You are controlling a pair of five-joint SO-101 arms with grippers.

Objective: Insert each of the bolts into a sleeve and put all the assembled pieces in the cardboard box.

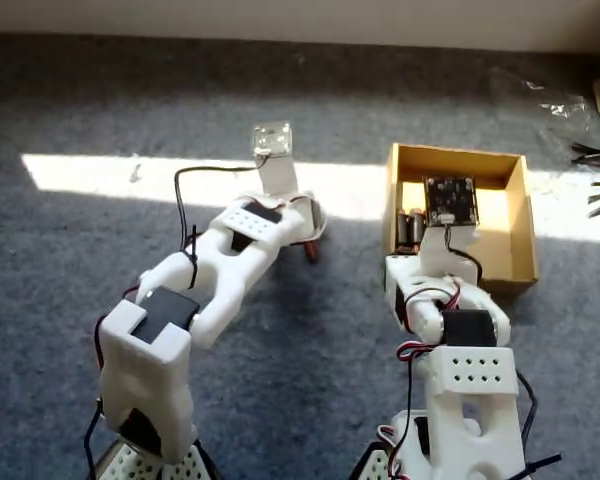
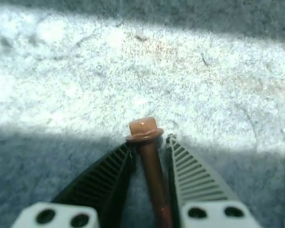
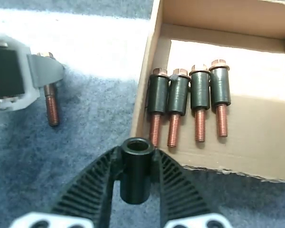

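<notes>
From above, the left arm (image 1: 195, 290) stretches over the grey carpet (image 1: 70, 110) toward the middle of the scene. At its end the left tool (image 1: 308, 232) is around a copper-coloured bolt (image 1: 312, 252), whose lower end shows under the fingers. To the right stands the cardboard box (image 1: 525, 225), open at the top. The right arm (image 1: 460, 370) is in front of it, with its wrist above the near wall of the box.

In the left wrist view, the two dark ribbed fingers (image 2: 107, 175) are open around the shank of the bolt. The fingertips are on either side of it just under the flange, so the hexagonal head sticks out past them, over a sunlit part of the carpet.

In the right wrist view, the right tool (image 3: 135, 153) is closed around a black sleeve (image 3: 134, 175). The sleeve sits between the fingertips, with its open hole turned toward the camera. It is over the carpet, just outside the near wall of the box. Inside the box, four assembled pieces (image 3: 189, 97) lie side by side against the wall nearer to the left arm, heads pointing away and threaded ends toward the tool. Farther off, outside the box, the left tool is around a bolt that lies on the carpet.
</notes>
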